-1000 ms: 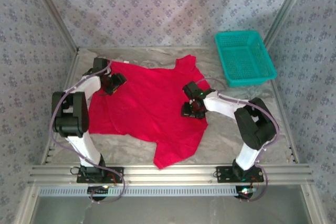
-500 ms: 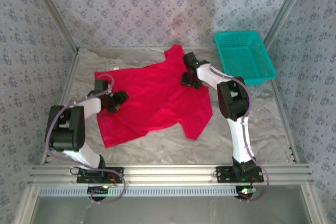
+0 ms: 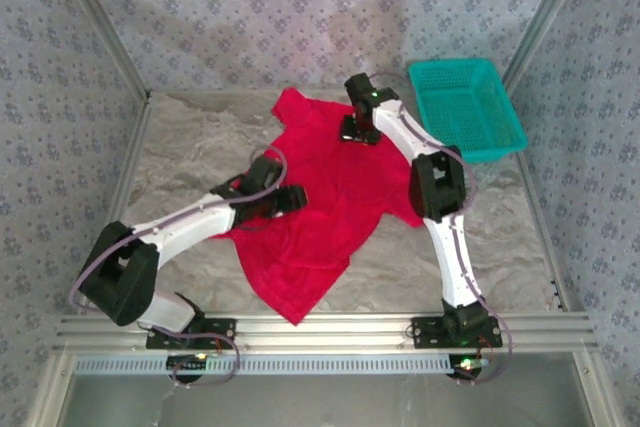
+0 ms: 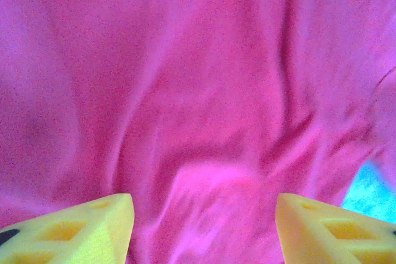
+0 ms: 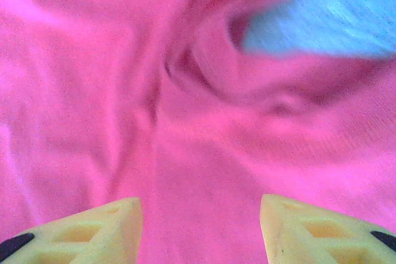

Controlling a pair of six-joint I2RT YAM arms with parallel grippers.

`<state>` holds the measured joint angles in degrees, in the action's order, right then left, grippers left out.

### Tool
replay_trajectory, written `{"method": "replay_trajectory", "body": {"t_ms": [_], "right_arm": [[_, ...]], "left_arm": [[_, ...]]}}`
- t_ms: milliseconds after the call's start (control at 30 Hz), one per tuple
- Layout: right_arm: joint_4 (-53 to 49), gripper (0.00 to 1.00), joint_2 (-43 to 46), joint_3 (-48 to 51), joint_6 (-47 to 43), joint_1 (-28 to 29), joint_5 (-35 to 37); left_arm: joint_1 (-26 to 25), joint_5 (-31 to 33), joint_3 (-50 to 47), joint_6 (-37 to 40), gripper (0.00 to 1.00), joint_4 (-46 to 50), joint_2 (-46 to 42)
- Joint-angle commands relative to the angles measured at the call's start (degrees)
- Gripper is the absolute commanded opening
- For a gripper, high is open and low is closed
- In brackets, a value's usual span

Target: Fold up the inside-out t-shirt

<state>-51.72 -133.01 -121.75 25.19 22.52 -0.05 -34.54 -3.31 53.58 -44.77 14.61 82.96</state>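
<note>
The red t-shirt point(image 3: 335, 209) lies rumpled and turned at an angle across the middle of the table, one end near the front rail and the other at the back. My left gripper point(image 3: 290, 197) sits low over its left-middle part, fingers apart with wrinkled red cloth point(image 4: 204, 91) spread under them and nothing pinched. My right gripper point(image 3: 358, 132) stands over the shirt's far end, arm stretched out, jaws also apart above creased cloth point(image 5: 124, 91). In the wrist views the left gripper point(image 4: 204, 230) and right gripper point(image 5: 201, 230) show yellow fingertips wide apart.
A teal mesh basket point(image 3: 465, 107) stands at the back right, close to the right arm's gripper. The pale marbled table top point(image 3: 180, 147) is bare to the left. Metal frame posts and patterned walls close in the sides; a rail runs along the front point(image 3: 320, 329).
Both arms have swung: the left gripper moved from the back left to the middle, the right from the middle to the back. The shirt turned and bunched up with them.
</note>
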Motion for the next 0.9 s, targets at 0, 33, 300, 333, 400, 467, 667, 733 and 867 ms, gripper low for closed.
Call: {"method": "replay_trajectory", "body": {"t_ms": [0,33,300,333,400,467,667,733,867], "right_arm": [[3.43,0.55,13.02,12.65,-1.05,0.30,0.67],[5.31,0.55,16.20,17.88,-0.49,0.39,0.48],[17.84,0.55,31.60,47.36,7.29,0.43,-3.94],[19.04,0.55,31.70,48.77,7.50,0.24,-4.44],[20.08,0.55,30.67,50.56,8.02,-0.48,-5.45],[21.38,0.54,28.76,51.26,8.20,-1.24,-6.00],[21.83,0.54,18.69,45.82,7.48,-3.88,-4.74],[20.52,0.54,14.51,41.17,6.74,-4.37,-4.73],[17.54,0.54,4.98,27.74,5.53,-4.29,-4.81]], "left_arm": [[6.35,-2.85,7.95,9.32,0.62,6.41,3.02],[7.57,-4.13,9.46,9.83,0.62,5.95,4.77],[15.68,-18.80,22.36,8.81,0.61,3.45,27.12],[16.10,-19.47,23.22,8.83,0.60,3.96,28.67],[16.76,-19.17,23.48,9.00,0.60,4.70,30.56],[17.34,-18.52,21.51,9.17,0.60,3.98,30.24],[19.91,-16.52,10.07,9.45,0.60,1.82,25.21],[20.22,-15.60,4.89,8.92,0.60,0.35,22.71],[19.34,-16.83,-8.74,2.21,0.60,-8.15,16.43]]}}
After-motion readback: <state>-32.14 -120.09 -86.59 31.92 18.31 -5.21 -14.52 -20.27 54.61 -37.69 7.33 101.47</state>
